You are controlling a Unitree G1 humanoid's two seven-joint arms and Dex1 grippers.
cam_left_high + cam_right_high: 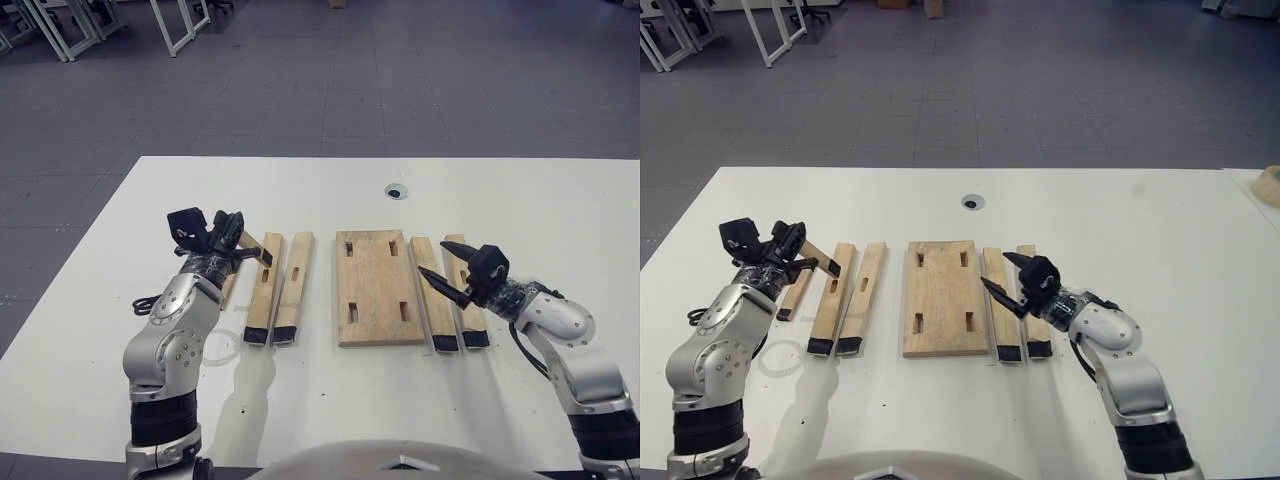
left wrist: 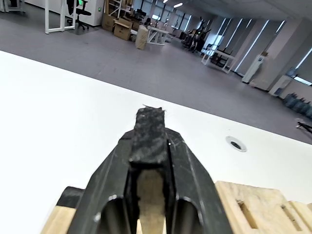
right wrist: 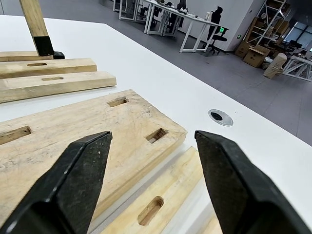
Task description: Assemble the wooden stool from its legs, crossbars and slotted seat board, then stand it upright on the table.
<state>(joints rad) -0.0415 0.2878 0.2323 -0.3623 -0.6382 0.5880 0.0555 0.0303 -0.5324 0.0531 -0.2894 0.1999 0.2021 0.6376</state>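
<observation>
I would say the work is at its very beginning, because no part is joined to another yet. The seat board (image 1: pixel 375 288) lies flat in the middle of the bench (image 1: pixel 520 210). Two slotted legs (image 1: pixel 262 290) lie near it on the robot's left, and another pair of legs (image 1: pixel 435 300) lies just beside it on the right. The left gripper (image 1: pixel 232 232) has its fingers closed on a short wooden bar (image 1: pixel 252 247) with a black end, held up above the bench. The right gripper (image 1: pixel 432 258) hangs low over the right pair, with its fingers wide apart and holding nothing. All the fitting, and standing the stool upright, is left to do.
</observation>
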